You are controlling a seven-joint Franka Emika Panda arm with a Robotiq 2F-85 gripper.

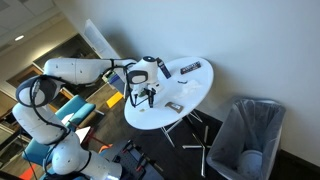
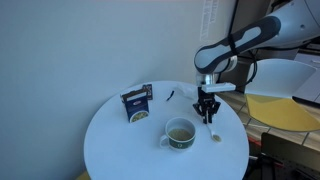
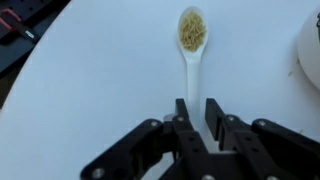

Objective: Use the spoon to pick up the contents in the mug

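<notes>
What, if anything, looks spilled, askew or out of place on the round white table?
A few grains look spilled. The spoon, lying between the pincer's jaws, keeps yellowish grains inside its bowl, but a few show on the table between it and the mug. The mug stands upright.

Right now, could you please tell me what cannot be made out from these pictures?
- Wrist view: the mug is cut off by the right edge, so its inside is unseen.
- Wrist view: whether the gripper touches the table; the top-down angle hides it.
- In an exterior view: the print on the packet is too small to read.
- In an exterior view: the dark bar is too blurred to identify.
</notes>
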